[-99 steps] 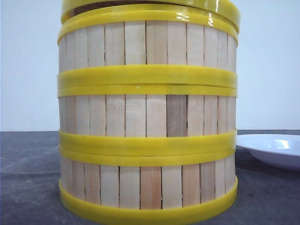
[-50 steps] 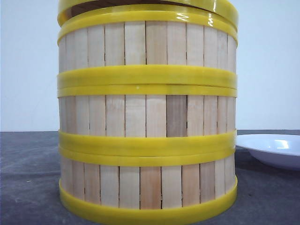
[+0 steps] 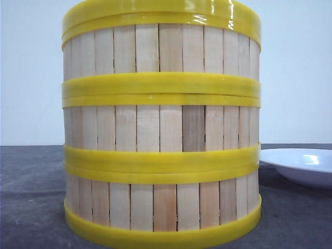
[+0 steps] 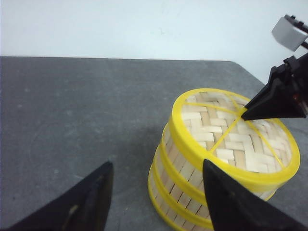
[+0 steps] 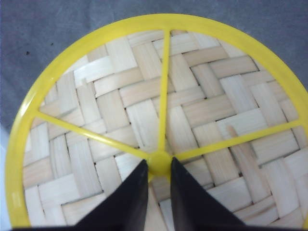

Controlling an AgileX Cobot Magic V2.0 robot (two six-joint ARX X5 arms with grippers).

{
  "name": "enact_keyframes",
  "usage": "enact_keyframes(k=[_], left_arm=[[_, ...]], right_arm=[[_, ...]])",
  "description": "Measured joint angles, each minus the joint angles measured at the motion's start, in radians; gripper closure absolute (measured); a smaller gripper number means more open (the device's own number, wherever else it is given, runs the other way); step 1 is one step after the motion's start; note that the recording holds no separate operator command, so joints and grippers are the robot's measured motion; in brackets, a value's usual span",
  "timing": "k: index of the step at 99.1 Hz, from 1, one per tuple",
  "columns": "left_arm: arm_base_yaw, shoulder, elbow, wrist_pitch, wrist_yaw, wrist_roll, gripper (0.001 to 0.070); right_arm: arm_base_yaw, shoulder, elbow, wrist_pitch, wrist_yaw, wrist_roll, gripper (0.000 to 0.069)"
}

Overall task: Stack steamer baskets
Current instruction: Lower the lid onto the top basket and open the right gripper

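Observation:
Three steamer baskets stand stacked in one column: bottom (image 3: 161, 207), middle (image 3: 161, 127) and top (image 3: 161, 49). A flat woven lid (image 5: 120, 110) with a yellow rim (image 3: 155, 11) lies level on the top basket. My right gripper (image 5: 159, 162) is over the lid's middle, shut on the small yellow hub (image 5: 160, 157) where the spokes meet. In the left wrist view the right gripper's tip (image 4: 246, 115) touches the lid (image 4: 226, 139). My left gripper (image 4: 157, 163) is open and holds nothing. It hangs beside the stack (image 4: 187, 187), one finger (image 4: 226, 202) in front of its wall.
A white plate (image 3: 301, 163) sits on the dark grey table (image 3: 31, 197) just right of the stack. The table's far edge (image 4: 120, 58) and a cut corner (image 4: 245, 72) meet a pale wall.
The lid, tilted with one edge raised a second ago, has come down flat on the top basket. The stack has shifted very slightly left.

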Motion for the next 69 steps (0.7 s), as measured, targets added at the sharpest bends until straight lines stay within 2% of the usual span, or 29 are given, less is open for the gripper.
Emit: enact_keyframes(k=[6, 16, 23, 46, 69], left_arm=[[0.000, 0.000, 0.000, -0.006, 0.000, 0.000, 0.0364], [0.000, 0.000, 0.000, -0.007, 0.000, 0.000, 0.0364], [0.000, 0.000, 0.000, -0.008, 0.000, 0.000, 0.0364], [0.000, 0.000, 0.000, -0.009, 0.000, 0.000, 0.0364], [0.000, 0.000, 0.000, 0.002, 0.000, 0.000, 0.0364]], right_arm=[[0.000, 0.002, 0.000, 0.008, -0.001, 0.000, 0.0593], [0.002, 0.004, 0.000, 0.034, 0.000, 0.000, 0.0470], [0.002, 0.006, 0.005, 0.032, 0.002, 0.000, 0.0430], [0.007, -0.031, 0.069, 0.035, 0.077, -0.016, 0.0409], [0.007, -0.195, 0.107, 0.057, 0.172, -0.026, 0.0409]])
